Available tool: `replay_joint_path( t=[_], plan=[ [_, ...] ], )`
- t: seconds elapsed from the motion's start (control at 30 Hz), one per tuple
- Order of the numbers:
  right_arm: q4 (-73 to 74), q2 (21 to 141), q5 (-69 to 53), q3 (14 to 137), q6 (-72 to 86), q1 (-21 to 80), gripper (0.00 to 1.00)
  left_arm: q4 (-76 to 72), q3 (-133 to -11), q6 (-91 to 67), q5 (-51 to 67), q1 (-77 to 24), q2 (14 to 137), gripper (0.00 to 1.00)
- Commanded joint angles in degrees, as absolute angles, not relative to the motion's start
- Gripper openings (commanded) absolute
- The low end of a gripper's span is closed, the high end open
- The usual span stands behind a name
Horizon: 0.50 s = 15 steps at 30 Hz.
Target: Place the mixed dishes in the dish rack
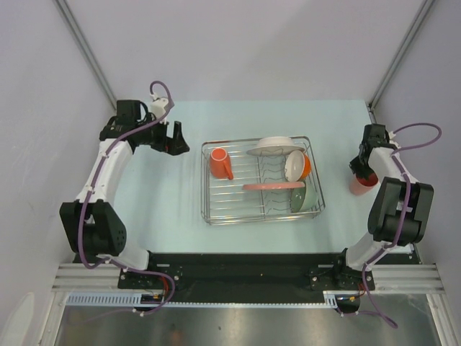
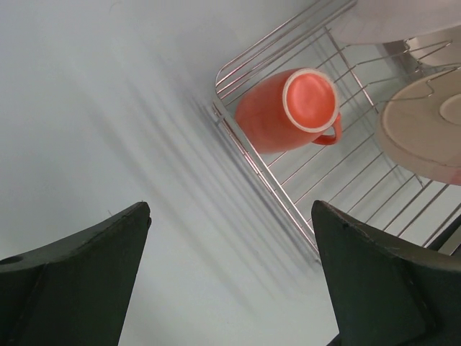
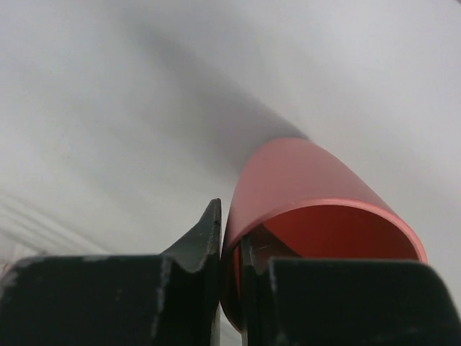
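The right claw [image 3: 229,245] was clamped on the wall of the pink tumbler [image 3: 310,180], one finger inside the mouth and the other against the outer face. That rim pinch probably suited a smooth, wide cup better than spanning its whole body. The tumbler stood on the table [image 1: 166,209] at the far right, well apart from the dish rack [image 1: 209,209] (whether its base had left the surface could not be told). Its open mouth faced up toward the claw. Its long axis ran away from the fingers toward the table, close to upright in the top view.

It appeared to be the last dish outside. The orange mug [image 1: 220,163] sat in the rack's left end. The white plate [image 1: 277,146] was at the back and the orange-and-white bowl [image 1: 297,166] leaned beside it. The pink plate [image 1: 274,186] lay across the dividers, with the pale green bowl [image 1: 308,196] propped at the right front.

The left claw [image 1: 173,138] hung just left of the rack with its fingers wide apart and nothing between them, likely parked clear of the right arm's path.
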State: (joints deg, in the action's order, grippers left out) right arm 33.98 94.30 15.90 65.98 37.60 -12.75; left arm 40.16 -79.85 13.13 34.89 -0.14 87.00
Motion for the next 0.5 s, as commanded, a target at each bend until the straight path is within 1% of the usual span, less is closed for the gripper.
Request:
replay_joint_path(
  t=[0.0,0.03,0.1,0.13,0.17,0.2,0.23,0.27,0.3,0.33,0.37,0.4,0.43,0.47],
  plan=[
    [33.3,86.8,11.3,66.2,39.0,-12.0,0.00,41.0,-86.0,12.4,40.0,-0.2,85.6,1.00],
    [33.0,81.9,9.9,66.3,38.9,-11.8,0.00,42.2,-88.9,12.1,41.5,-0.2,86.3,1.00],
    [30.9,76.4,3.6,66.2,38.8,-11.2,0.00,43.1,-91.7,10.4,45.9,-0.2,87.1,1.00],
    [27.7,71.6,-3.6,66.2,38.7,-11.0,0.00,44.1,-94.5,9.8,47.7,-0.2,88.1,1.00],
    [25.6,69.3,-8.2,66.2,38.2,-10.7,0.00,44.7,-96.0,9.4,52.3,-0.3,88.9,1.00],
    [22.9,67.6,-12.8,66.2,37.8,-10.2,0.00,45.3,-97.3,9.0,54.1,-0.4,89.3,1.00],
    [17.3,65.4,-22.1,66.2,38.5,-9.6,0.00,46.0,-99.3,8.6,55.9,-0.5,90.3,1.00],
    [13.8,65.0,-27.4,66.1,39.4,-7.7,0.00,46.1,-100.0,8.0,59.7,-0.6,90.5,1.00],
    [10.1,65.0,-32.6,66.0,43.6,-6.8,0.00,46.1,-100.5,7.5,61.6,-0.6,90.8,1.00],
    [0.8,65.1,-42.2,65.7,46.9,-6.0,0.00,46.1,-101.2,7.2,64.2,-0.7,91.1,0.99],
    [-4.7,65.6,-45.8,65.6,50.2,-5.2,0.00,46.4,-101.7,7.2,66.2,-0.6,91.6,1.00],
    [-9.6,65.9,-48.7,65.5,53.8,-3.2,0.00,46.6,-101.9,7.1,70.8,-0.7,91.8,1.00],
    [-18.6,66.1,-52.0,65.4,59.1,-1.9,0.00,46.6,-102.1,6.9,72.9,-0.7,91.8,1.00],
    [-22.8,67.1,-53.2,65.4,61.9,-0.7,0.00,46.1,-102.0,6.2,74.8,-0.7,92.1,1.00]
  ],
)
